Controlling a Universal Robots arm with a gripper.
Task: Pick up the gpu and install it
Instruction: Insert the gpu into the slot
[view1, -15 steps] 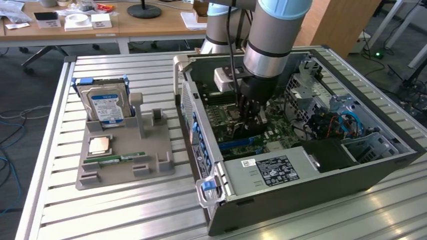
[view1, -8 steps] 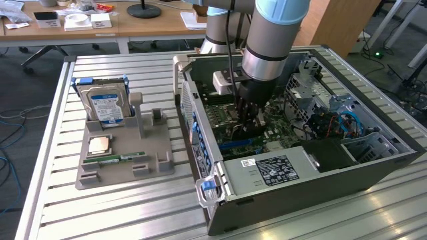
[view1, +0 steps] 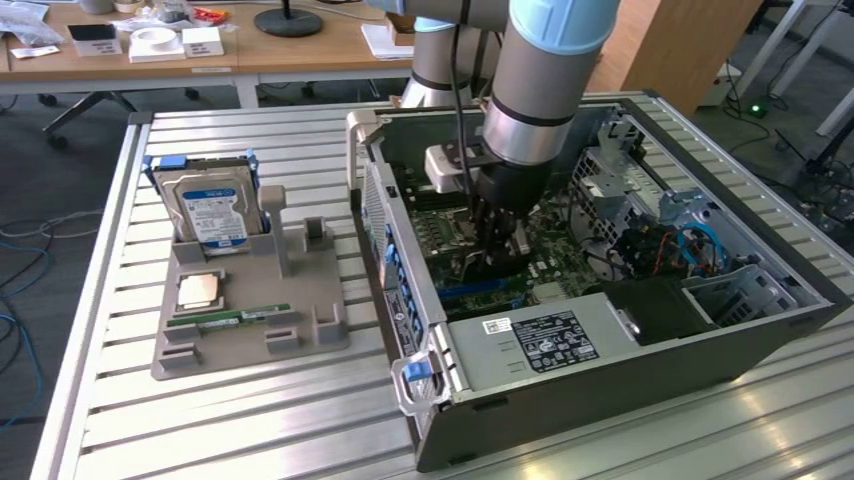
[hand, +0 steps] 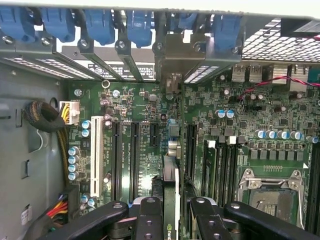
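One slatted metal table (view1: 267, 420) is being taken up largely by an open computer case (view1: 627, 370), lying on its side toward the exterior view's right, and the arm (view1: 547, 70) is being reached down into it from above. Inside, the green motherboard (hand: 240, 115) is being looked down on in the wrist view, with its long dark expansion slots (hand: 134, 160) running side by side. On the exterior view's left a grey parts tray (view1: 240, 345) is being used to hold a silver hard drive (view1: 214, 215), standing at the far end, and a memory stick (view1: 247, 316), lying nearer. The gpu (hand: 171, 185) is being held edge-on over the board, close by the slots, clamped between the narrowly set fingers of the gripper (hand: 175, 220); whether its lower edge is touching a slot cannot be told. As a judgement, the main risk is being posed by misalignment: if the card is being brought down beside the slot instead of into it, the small capacitors (hand: 86, 131) and connector walls could be struck, or the card could be tilted in the grip. The card's end toward the case's rear wall is being crowded by the blue clips (hand: 100, 22), so little room is being left there; freer room is being offered straight above the case.
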